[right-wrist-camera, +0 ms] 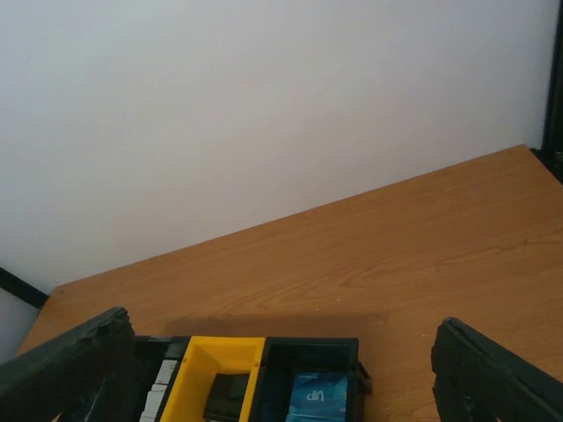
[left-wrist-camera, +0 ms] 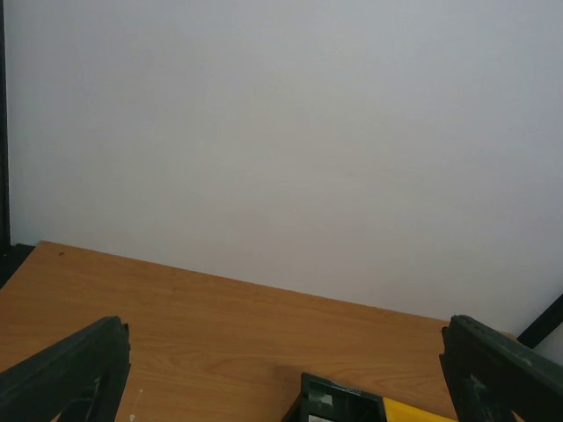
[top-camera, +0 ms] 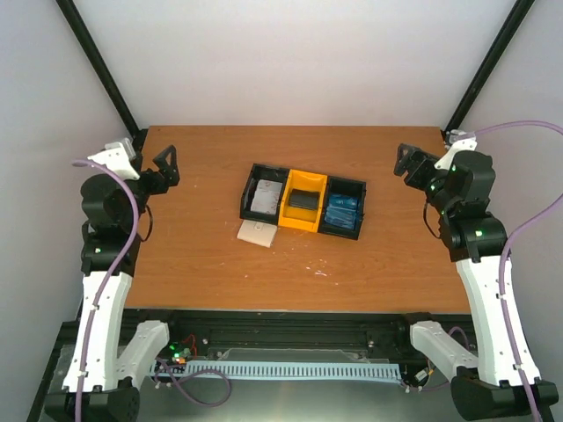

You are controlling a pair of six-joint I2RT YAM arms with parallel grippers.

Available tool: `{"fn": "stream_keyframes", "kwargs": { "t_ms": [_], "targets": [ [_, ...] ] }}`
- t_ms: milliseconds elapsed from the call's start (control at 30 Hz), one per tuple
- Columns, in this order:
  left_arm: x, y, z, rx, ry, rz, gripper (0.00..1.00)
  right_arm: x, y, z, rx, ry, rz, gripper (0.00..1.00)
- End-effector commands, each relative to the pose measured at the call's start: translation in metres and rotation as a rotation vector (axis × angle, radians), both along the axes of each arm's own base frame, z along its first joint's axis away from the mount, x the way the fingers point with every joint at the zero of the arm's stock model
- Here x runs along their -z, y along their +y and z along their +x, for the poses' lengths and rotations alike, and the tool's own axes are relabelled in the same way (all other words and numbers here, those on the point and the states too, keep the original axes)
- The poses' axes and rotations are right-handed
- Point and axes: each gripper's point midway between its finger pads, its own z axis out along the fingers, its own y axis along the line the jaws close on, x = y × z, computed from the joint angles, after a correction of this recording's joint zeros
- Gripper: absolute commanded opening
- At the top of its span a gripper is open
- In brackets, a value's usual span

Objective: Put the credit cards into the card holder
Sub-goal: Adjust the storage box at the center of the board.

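Mid-frame, card holder flat against lower-left corner of tray. Inside: grey-white card left, dark card in yellow middle, blue card right. Left gripper and right gripper at side edges, jaws wide, empty.

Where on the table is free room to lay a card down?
The table is bare between the left tool and the tray, between the tray and the right tool, and behind the tray. Crowded: the card holder lies right at the tray's near left corner.
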Motion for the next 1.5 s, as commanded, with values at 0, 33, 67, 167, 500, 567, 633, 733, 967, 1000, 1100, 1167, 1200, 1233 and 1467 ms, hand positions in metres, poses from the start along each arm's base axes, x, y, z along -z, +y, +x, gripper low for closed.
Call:
{"fn": "stream_keyframes", "kwargs": {
  "t_ms": [0, 33, 67, 167, 500, 567, 633, 733, 967, 1000, 1100, 1167, 1200, 1233, 1467],
  "targets": [
    [-0.029, -0.001, -0.005, 0.069, -0.085, -0.042, 0.98, -0.026, 0.017, 0.007, -0.145, -0.072, 0.057, 0.92],
    [-0.029, 0.0, -0.005, 0.075, -0.081, -0.054, 0.98, -0.025, 0.02, 0.01, -0.173, -0.066, 0.068, 0.93],
    [-0.03, -0.001, -0.006, 0.09, -0.082, -0.061, 0.99, -0.023, 0.024, 0.012, -0.208, -0.059, 0.081, 0.94],
    [-0.028, -0.005, -0.006, 0.136, -0.076, -0.091, 0.99, -0.017, 0.039, 0.016, -0.311, -0.043, 0.121, 0.94],
    [0.04, -0.044, 0.002, 0.399, 0.103, -0.234, 1.0, 0.088, 0.124, 0.02, -0.528, 0.291, 0.112, 0.9],
    [0.065, -0.051, 0.004, 0.394, 0.179, -0.254, 1.0, 0.126, 0.144, 0.015, -0.545, 0.4, 0.094, 0.89],
    [0.095, -0.06, 0.005, 0.394, 0.27, -0.271, 1.0, 0.163, 0.164, 0.005, -0.564, 0.505, 0.053, 0.87],
    [0.143, -0.07, 0.001, 0.371, 0.427, -0.306, 1.0, 0.214, 0.185, -0.013, -0.564, 0.643, -0.063, 0.84],
    [0.225, -0.094, -0.019, 0.338, 0.685, -0.309, 1.0, 0.279, 0.197, -0.051, -0.544, 0.82, -0.223, 0.76],
    [0.235, -0.101, -0.022, 0.353, 0.714, -0.294, 0.99, 0.286, 0.198, -0.056, -0.551, 0.837, -0.236, 0.74],
    [0.26, -0.116, -0.025, 0.38, 0.79, -0.259, 0.98, 0.306, 0.204, -0.064, -0.574, 0.887, -0.244, 0.72],
    [0.272, -0.123, -0.023, 0.403, 0.824, -0.238, 0.95, 0.314, 0.21, -0.059, -0.574, 0.902, -0.243, 0.71],
    [0.278, -0.125, -0.021, 0.412, 0.84, -0.228, 0.94, 0.317, 0.214, -0.054, -0.57, 0.905, -0.247, 0.71],
    [0.283, -0.126, -0.019, 0.415, 0.856, -0.217, 0.92, 0.319, 0.219, -0.049, -0.567, 0.908, -0.246, 0.7],
    [0.309, -0.132, -0.011, 0.437, 0.931, -0.174, 0.79, 0.337, 0.233, -0.022, -0.489, 0.926, -0.254, 0.65]
  ]
}}
